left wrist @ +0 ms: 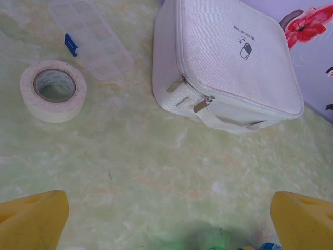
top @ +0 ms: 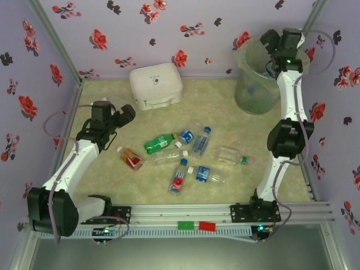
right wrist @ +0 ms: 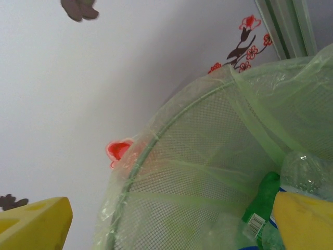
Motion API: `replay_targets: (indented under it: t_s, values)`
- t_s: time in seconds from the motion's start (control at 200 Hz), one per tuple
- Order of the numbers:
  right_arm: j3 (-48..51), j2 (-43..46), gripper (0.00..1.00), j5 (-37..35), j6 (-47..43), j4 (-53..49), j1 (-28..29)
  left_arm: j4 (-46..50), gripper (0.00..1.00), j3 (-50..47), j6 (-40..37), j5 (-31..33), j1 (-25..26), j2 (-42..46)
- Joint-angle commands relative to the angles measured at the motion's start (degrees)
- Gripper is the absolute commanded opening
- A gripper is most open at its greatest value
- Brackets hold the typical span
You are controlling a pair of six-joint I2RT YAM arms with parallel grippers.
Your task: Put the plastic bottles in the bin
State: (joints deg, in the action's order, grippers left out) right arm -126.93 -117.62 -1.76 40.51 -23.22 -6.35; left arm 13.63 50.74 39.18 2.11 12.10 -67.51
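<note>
The right gripper (right wrist: 169, 224) is held directly over the mouth of the bin (top: 247, 93). Its jaws are spread wide, with nothing gripped or touched between them. Binned bottles (right wrist: 263, 208) are seen lying inside beneath it.

The remaining plastic bottles (top: 185, 154) are scattered on the table well apart from the bin, on its left-arm side and nearer the arm bases. The left gripper (top: 121, 115) is found farther from the bin than that cluster, fully released and empty, hovering above bare tabletop.

The orange-red bottle is judged the likeliest pick. It lies just on the arm-base side of the left gripper and flat on its side, and its cap end appears to be turned away from the bin. The left arm is judged much the nearer. A short reach back toward the arm bases is called for, with the jaws set across the bottle's long axis.
</note>
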Motion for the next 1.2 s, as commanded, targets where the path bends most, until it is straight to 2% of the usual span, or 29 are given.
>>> replay_targets:
  t_s: [0.0,0.205,0.4,0.585,0.7,0.82,0.955,1.06,1.195]
  values:
    - [1.09,6.87,1.0,1.52,-1.67,0.04,0.88,0.55,1.0,-0.12,1.81,0.97,-0.36,1.25]
    - [12.1,16.48,1.0,3.17,-4.67,2.56,6.57,2.45,1.0,-2.71,-1.35,5.56,-0.33,6.71]
    - [25.69,23.74,0.99,10.32,-5.05,5.67,14.94,9.84,1.0,-2.29,-3.42,7.14,-0.35,10.06]
    - [37.6,26.95,1.0,11.63,-8.83,6.93,25.51,15.71,1.0,-4.6,0.84,5.65,-0.35,12.5]
    - [44.3,27.74,1.0,7.43,-10.83,6.55,31.33,20.3,1.0,-6.3,4.65,2.87,0.61,12.82]
    - [49.02,27.7,1.0,1.43,-10.06,4.32,35.53,23.73,1.0,-8.45,7.14,3.87,6.18,13.58]
    - [54.22,27.1,1.0,-3.41,-7.81,4.75,37.84,27.42,1.0,-10.5,14.46,7.33,14.28,13.32]
    - [55.96,26.48,1.0,-3.47,-8.29,5.25,39.44,28.72,1.0,-12.44,20.54,9.66,19.04,12.5]
    - [55.83,25.22,1.0,-0.24,-10.74,5.31,40.71,27.58,1.0,-14.2,24.46,10.11,21.18,9.81]
